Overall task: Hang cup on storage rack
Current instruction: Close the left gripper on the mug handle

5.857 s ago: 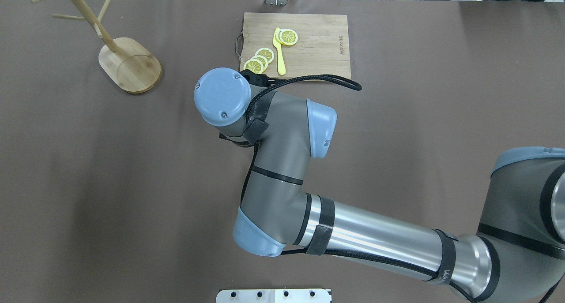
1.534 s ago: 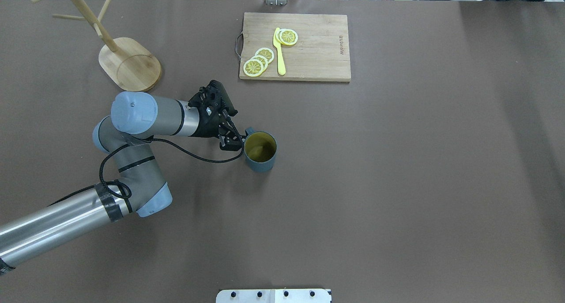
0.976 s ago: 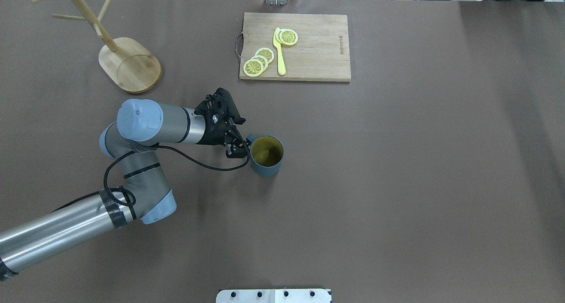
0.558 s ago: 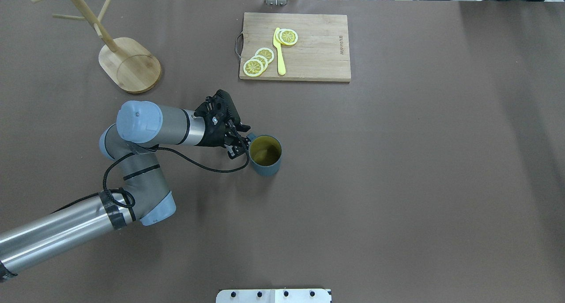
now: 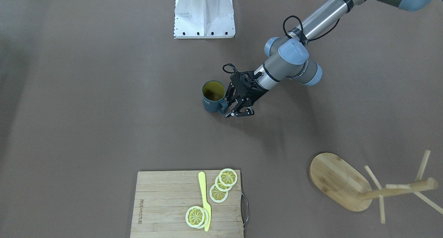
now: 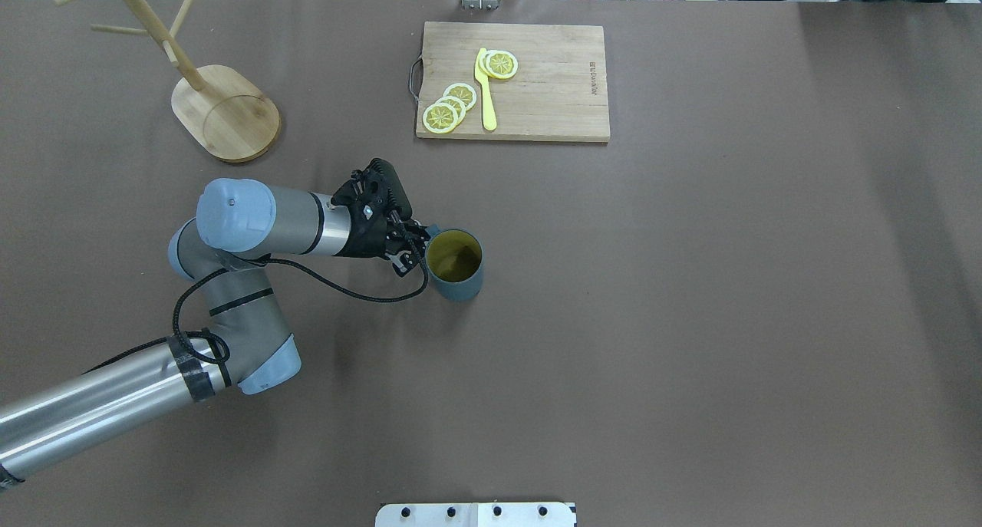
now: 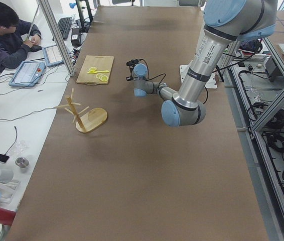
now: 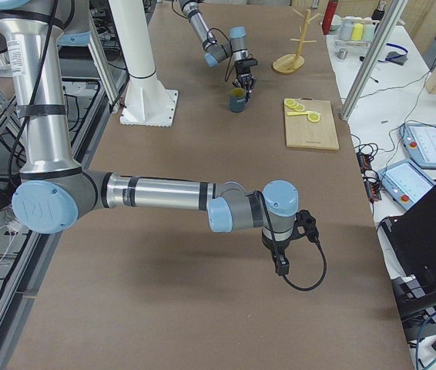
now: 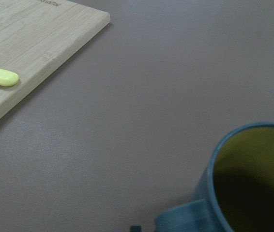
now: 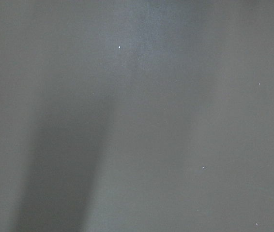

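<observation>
Grab step: left fingers (image 5: 238, 112) look pinched narrow on the handle (image 5: 222, 108) of the cup (image 5: 211, 97), which sits upright mid-counter (image 5: 104, 92); right fingers (image 8: 282, 267), can't tell. Next move, I'd guess: carry it to the storage rack (image 5: 337, 181), well apart; slip the handle over a peg (image 5: 372, 177).

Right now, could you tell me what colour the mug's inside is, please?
Yellowish-olive, inside the dark slate-blue cylindrical mug; clearest in the overhead exterior view.

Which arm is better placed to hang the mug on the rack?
Left. The left gripper holds the cup by its handle, and the storage rack stands on that side; the right gripper hangs far away.
</observation>
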Robot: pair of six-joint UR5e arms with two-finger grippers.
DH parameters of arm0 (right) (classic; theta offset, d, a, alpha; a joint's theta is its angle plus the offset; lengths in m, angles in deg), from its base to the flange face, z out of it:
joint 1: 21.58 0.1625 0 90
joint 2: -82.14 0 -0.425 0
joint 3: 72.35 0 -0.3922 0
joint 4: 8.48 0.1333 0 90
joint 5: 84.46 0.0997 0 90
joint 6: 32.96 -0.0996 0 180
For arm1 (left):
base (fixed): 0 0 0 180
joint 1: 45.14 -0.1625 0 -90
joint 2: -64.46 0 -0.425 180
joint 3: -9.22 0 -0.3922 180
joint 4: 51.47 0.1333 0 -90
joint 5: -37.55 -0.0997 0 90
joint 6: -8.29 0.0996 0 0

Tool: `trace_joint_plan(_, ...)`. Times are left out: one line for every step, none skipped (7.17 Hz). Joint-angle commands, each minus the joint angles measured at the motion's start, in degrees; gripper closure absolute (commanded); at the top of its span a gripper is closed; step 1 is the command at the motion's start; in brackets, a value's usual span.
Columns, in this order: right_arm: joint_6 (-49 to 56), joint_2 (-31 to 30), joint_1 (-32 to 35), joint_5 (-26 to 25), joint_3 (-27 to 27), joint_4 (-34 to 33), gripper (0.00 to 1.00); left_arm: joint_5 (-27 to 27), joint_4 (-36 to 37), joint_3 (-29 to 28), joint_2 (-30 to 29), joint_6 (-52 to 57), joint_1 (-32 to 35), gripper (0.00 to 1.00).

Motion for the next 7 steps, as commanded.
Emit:
trace_joint_plan(-0.12,-0.05,0.0,0.01,0.01,0.0,0.0,0.09,-0.93,0.03,0.13,-2.77,-0.09,0.92)
trace_joint_plan(-0.12,-0.05,0.0,0.01,0.01,0.0,0.0,0.09,-0.94,0.2,0.13,-2.96,0.0,0.93)
trace_joint_plan(-0.12,-0.05,0.0,0.01,-0.08,0.0,0.0,0.0,-1.03,0.38,0.04,-4.53,0.09,0.96)
trace_joint_plan(-0.03,-0.05,0.0,0.01,-0.08,0.0,0.0,0.0,-1.03,0.73,-0.05,-6.72,0.52,0.99)
trace_joint_plan(-0.03,-0.14,0.0,0.01,-0.26,0.09,0.0,-0.09,-1.11,1.08,-0.05,-10.05,1.57,1.0)
trace_joint_plan(0.31,-0.23,0.0,-0.52,-0.69,0.18,0.0,-0.17,-1.9,1.09,-0.05,-16.09,2.19,1.0)
trace_joint_plan(0.14,-0.49,0.0,-0.87,-1.39,0.0,0.0,-0.18,-2.08,1.43,0.04,-22.32,3.42,1.0)
